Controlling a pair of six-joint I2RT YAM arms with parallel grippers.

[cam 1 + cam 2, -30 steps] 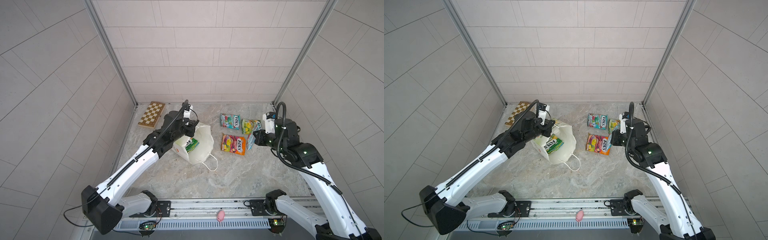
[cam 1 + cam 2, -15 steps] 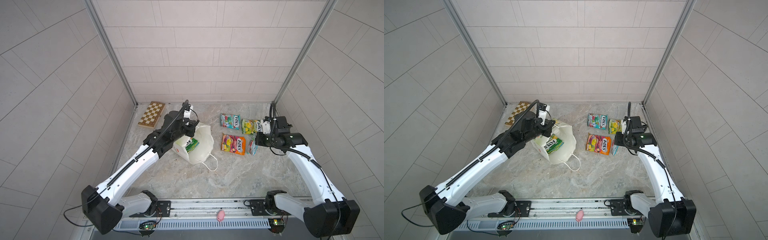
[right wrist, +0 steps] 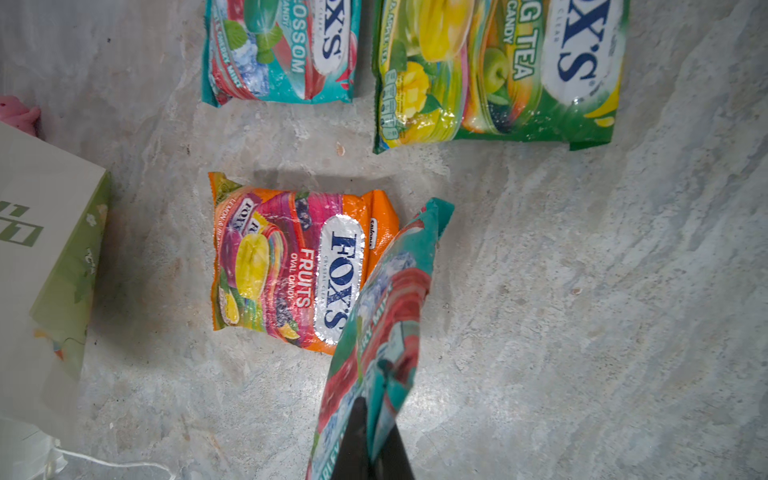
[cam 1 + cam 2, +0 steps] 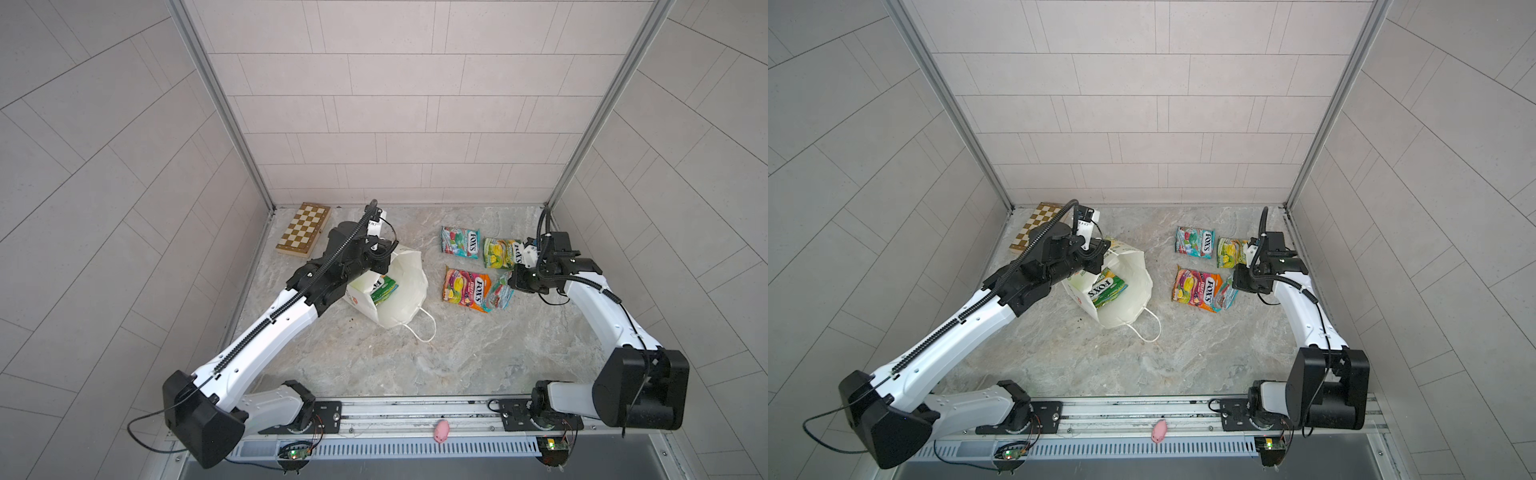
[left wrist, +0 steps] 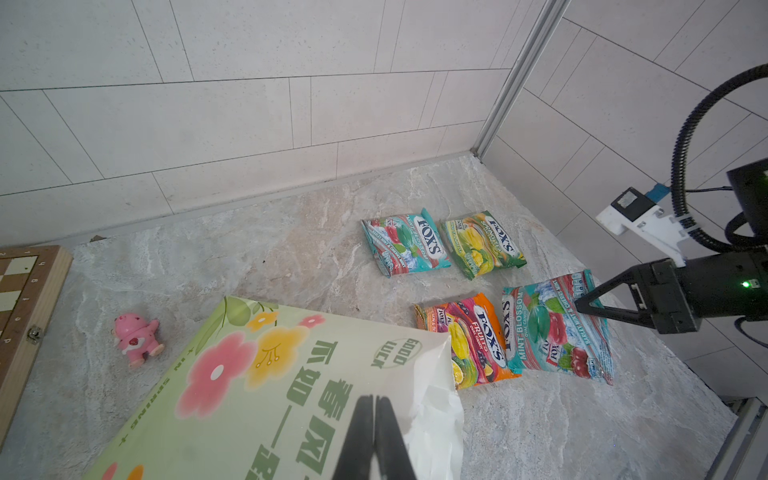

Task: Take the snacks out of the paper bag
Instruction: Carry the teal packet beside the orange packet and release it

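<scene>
White paper forms the paper bag (image 4: 409, 286), which rests tilted on the marble surface (image 4: 374, 365) with its mouth open upward; its flowered green side panel shows in my left wrist view. My left gripper (image 5: 374, 405) is closed flat on the bag's rim, jaws together with only paper between them. Inside the bag, one green packet (image 4: 1106, 287) lies against the wall, its FOX'S label legible in both top views.

On the side of the bag where my right arm works, my right gripper (image 3: 368, 409) is clamped on one end of a teal packet (image 3: 384, 307), which hangs tilted from the jaws. Its free end overlaps the edge of the orange-pink packet (image 3: 286, 266), which lies flat on the surface near the bag. Whether the teal packet touches the surface I cannot tell.

Farther from the bag, toward the back wall, a second teal packet (image 4: 460, 242) and a yellow-green packet (image 4: 500, 252) lie flat just beside each other. On the bag's opposite side, near the back corner, sits a wooden chessboard (image 4: 304, 228). A pink toy (image 5: 137, 338) stands on the surface between chessboard and bag.
</scene>
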